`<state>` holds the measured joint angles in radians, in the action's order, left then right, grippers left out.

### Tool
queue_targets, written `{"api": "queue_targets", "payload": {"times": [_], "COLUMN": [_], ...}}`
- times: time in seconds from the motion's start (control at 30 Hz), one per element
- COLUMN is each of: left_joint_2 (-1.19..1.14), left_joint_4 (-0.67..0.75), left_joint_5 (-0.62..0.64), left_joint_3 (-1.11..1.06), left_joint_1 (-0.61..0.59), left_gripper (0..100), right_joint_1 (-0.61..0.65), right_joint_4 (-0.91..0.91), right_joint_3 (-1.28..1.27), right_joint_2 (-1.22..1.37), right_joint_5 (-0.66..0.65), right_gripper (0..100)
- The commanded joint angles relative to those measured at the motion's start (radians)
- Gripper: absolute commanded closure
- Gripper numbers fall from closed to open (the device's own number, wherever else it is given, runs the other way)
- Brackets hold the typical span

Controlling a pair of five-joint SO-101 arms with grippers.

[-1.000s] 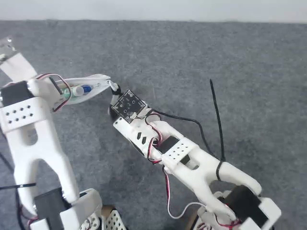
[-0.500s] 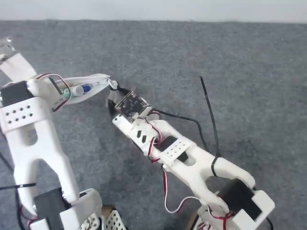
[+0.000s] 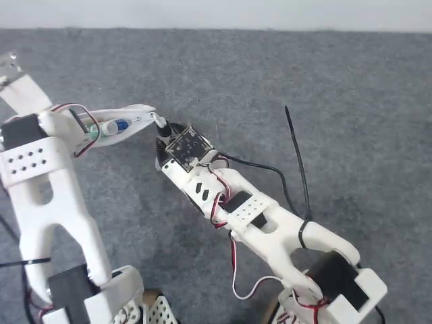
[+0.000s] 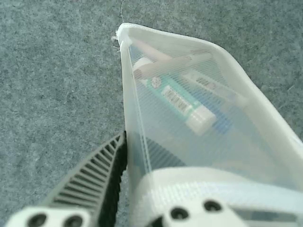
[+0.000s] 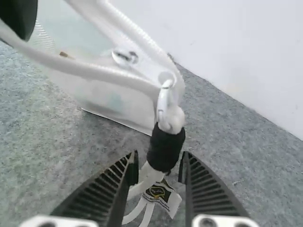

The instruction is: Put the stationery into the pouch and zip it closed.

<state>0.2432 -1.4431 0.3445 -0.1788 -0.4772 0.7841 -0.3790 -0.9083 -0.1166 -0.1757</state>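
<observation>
Our left arm [image 3: 42, 169] stands upright, and our left gripper [image 4: 135, 161] is clamped on the pouch [image 4: 189, 94]. Our right arm [image 3: 260, 219] stretches low toward it, and our right gripper [image 5: 160, 165] is open around the zip pull [image 5: 165, 144].

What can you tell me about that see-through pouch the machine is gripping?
The pouch is a translucent white, mesh-textured sleeve with a white zip along one edge. Inside lies stationery: a teal-labelled tube and pale pens. The left end effector clamps one end, holding it over the grey carpet. At the opposite end, the black-wrapped zip pull sits within the right end effector.
</observation>
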Motion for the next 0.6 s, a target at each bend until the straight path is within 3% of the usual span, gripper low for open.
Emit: {"api": "queue_targets", "payload": {"times": [0.0,0.13,0.57], "left_joint_2": [0.003,0.003,0.002], "left_joint_4": [0.025,0.025,0.038], "left_joint_5": [0.008,0.008,0.008], "left_joint_3": [0.002,0.002,0.001], "left_joint_1": [0.005,0.005,0.006], "left_gripper": [99,99,99], "right_joint_1": [-0.019,-0.022,-0.025], "right_joint_4": [-0.041,-0.13,-0.137], "right_joint_3": [0.029,0.026,0.028], "right_joint_2": [-0.015,-0.013,-0.004], "right_joint_5": [0.012,0.012,0.012], "right_gripper": [86.4,86.4,86.4]}}
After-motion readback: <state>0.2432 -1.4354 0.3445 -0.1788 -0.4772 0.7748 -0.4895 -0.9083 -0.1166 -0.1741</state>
